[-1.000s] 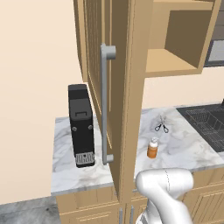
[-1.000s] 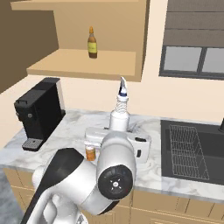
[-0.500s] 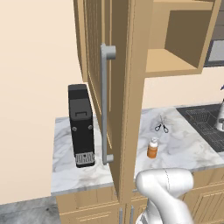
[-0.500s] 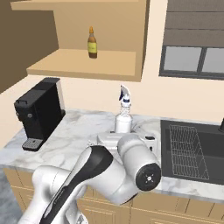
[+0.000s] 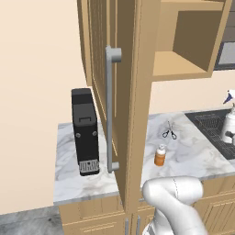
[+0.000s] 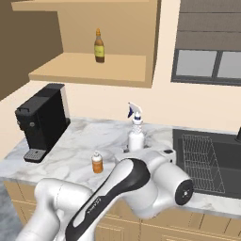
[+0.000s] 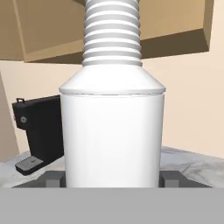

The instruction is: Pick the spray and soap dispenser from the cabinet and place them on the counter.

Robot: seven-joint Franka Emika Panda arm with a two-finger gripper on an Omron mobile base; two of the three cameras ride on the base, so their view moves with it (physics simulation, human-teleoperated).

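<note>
My gripper (image 7: pixel 112 178) is shut on the spray (image 7: pixel 112 131), a white bottle that rises between the two dark fingertips (image 7: pixel 53 178). In the right base view the spray (image 6: pixel 135 132) stands upright above the counter (image 6: pixel 70 150), beside the sink, its base hidden behind my arm. In the left base view the spray (image 5: pixel 229 123) sits at the right edge. The soap dispenser (image 5: pixel 159 155), a small orange bottle, stands on the counter (image 5: pixel 188 151); it is to the left of the spray, soap dispenser (image 6: pixel 97 163). The cabinet (image 5: pixel 103 69) door hangs open.
A black coffee machine (image 5: pixel 85 131) (image 6: pixel 42 120) stands at the counter's left end. Small scissors (image 5: pixel 169 133) lie near the wall. The dark sink (image 6: pixel 207 155) with its rack is on the right. A brown bottle (image 6: pixel 99 45) stands on the cabinet shelf (image 6: pixel 94 66).
The arm has swung to the right and a little lower with the spray in its grip. The spray has come into the left base view at the right edge.
</note>
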